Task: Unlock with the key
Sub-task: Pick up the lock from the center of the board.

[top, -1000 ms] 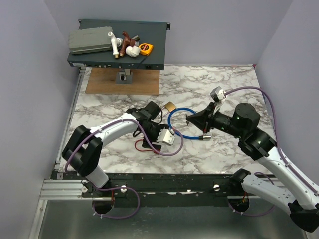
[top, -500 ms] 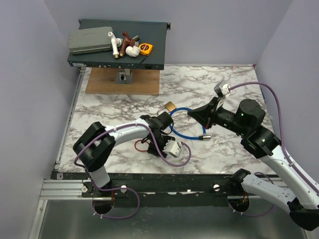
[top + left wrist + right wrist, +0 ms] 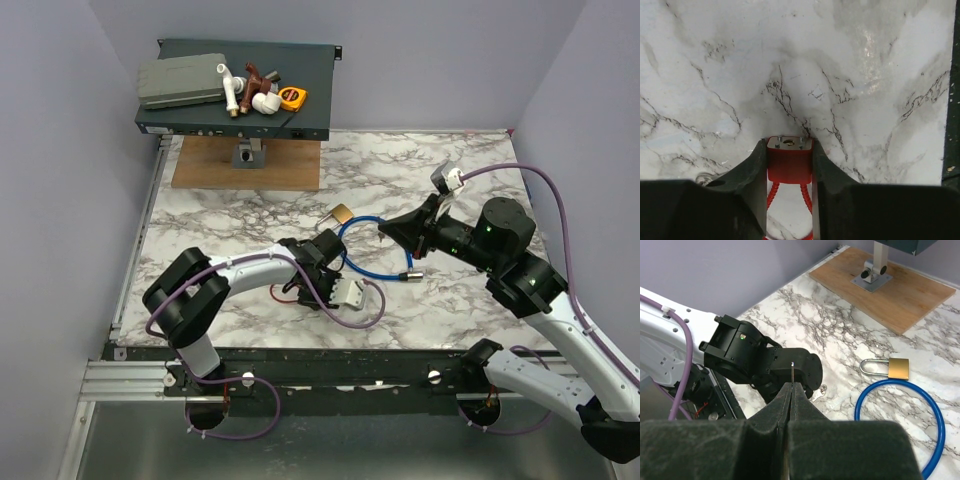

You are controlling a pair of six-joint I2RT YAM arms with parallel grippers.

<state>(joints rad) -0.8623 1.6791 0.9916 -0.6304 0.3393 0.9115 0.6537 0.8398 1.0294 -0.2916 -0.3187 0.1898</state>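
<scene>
Narrowing since a second ago, my left claw point(image 3: 789, 145) is squeezing the red block point(image 3: 789, 165) on its cord point(image 3: 771, 192); my right claw point(image 3: 791, 386) is pinching a thin metal sliver point(image 3: 791, 371).

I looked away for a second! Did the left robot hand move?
Yes. The left gripper moved down, closer to the table.

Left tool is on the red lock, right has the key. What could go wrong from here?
1. Only a thin sliver of the key shows above the shut right tool; it may twist or slip at insertion.
2. The left tool pinches the red lock just by its sides; pushing the key in might shove it back.
</scene>
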